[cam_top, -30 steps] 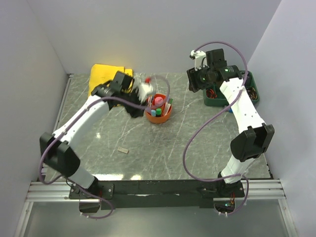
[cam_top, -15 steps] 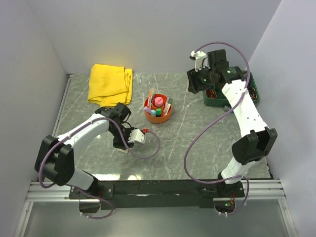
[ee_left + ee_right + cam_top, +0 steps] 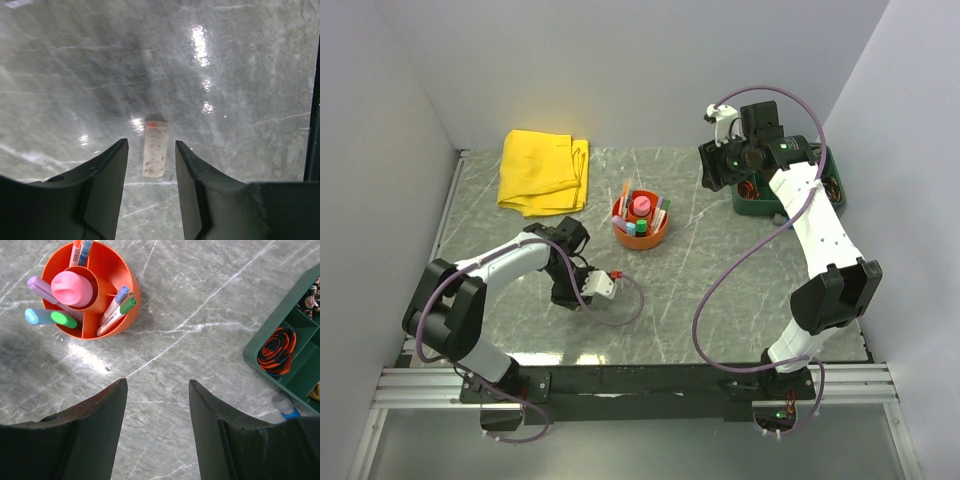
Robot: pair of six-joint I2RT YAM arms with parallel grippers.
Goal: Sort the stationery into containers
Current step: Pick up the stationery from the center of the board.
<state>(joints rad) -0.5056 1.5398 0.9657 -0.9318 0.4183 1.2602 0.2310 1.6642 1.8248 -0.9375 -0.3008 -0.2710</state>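
Note:
A small tan eraser block [image 3: 155, 150] with a red end lies flat on the marble table. My left gripper [image 3: 151, 144] is open and straddles it, a finger on each side, not touching. In the top view the left gripper [image 3: 565, 296] points down at the near left and hides the block. The orange organiser bowl [image 3: 643, 243] holds several pens, markers, a lilac stick and a pink-capped tube; it also shows in the right wrist view [image 3: 131, 305]. My right gripper [image 3: 157, 384] is open and empty, high above the table right of the bowl [image 3: 715, 170].
A folded yellow cloth [image 3: 542, 170] lies at the back left. A green compartment tray [image 3: 836, 195] with cables and small parts stands at the back right, also in the right wrist view [image 3: 260, 357]. The left arm's purple cable loops over the table beside the gripper.
My left arm swung from beside the orange bowl down to the near left, over the eraser block. The right arm has not moved.

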